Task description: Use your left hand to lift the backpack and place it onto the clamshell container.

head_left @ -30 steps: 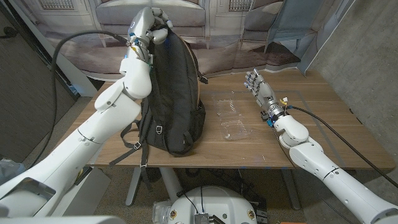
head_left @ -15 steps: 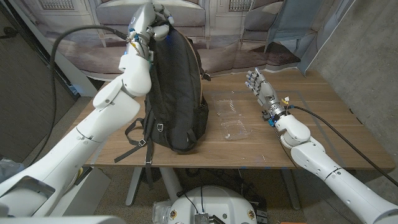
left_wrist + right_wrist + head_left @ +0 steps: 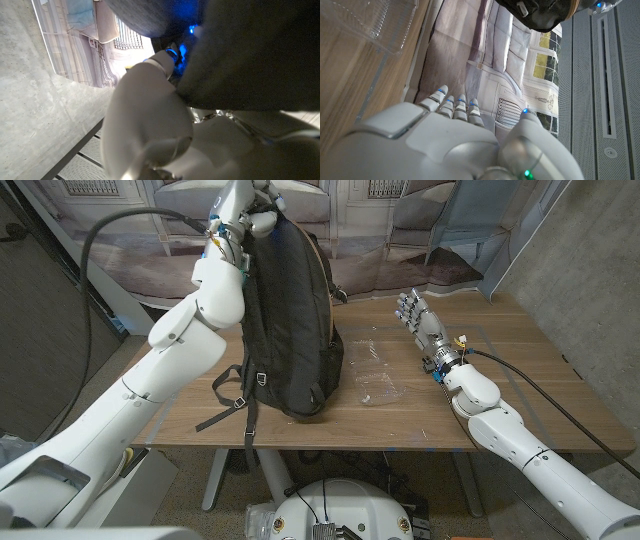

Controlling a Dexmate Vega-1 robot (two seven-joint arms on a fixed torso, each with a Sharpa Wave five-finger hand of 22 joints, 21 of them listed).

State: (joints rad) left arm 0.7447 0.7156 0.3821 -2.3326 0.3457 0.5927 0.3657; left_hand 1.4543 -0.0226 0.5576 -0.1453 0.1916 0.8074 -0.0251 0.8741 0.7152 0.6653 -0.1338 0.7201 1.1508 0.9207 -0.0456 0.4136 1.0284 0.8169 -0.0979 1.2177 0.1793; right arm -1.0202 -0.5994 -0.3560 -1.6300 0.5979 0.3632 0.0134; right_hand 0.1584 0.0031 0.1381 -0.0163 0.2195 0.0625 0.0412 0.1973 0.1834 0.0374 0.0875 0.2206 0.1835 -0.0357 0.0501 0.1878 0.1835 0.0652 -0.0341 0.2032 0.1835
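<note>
My left hand (image 3: 250, 207) grips the top of the black backpack (image 3: 290, 320) and holds it upright, high over the table's left half. The bag's lower end hangs close to the wooden table (image 3: 500, 410); I cannot tell whether it touches. Its straps (image 3: 235, 392) dangle on the left. The clear clamshell container (image 3: 372, 375) lies on the table just right of the bag's bottom. In the left wrist view my left hand (image 3: 150, 115) is pressed against dark backpack fabric (image 3: 250, 50). My right hand (image 3: 415, 315) stands open at the table's right, holding nothing. The right wrist view shows the right hand (image 3: 445, 140), the clamshell container (image 3: 370, 25) and the backpack (image 3: 540, 12).
A printed backdrop (image 3: 400, 210) hangs behind the table and a concrete wall (image 3: 590, 270) closes the right side. A black cable (image 3: 540, 395) runs along my right forearm. Bare tabletop lies right of the clamshell and in front of it.
My left hand has risen and carried the backpack to the right; the bag's lower end now hangs next to the clamshell container. The right hand has stayed still.
</note>
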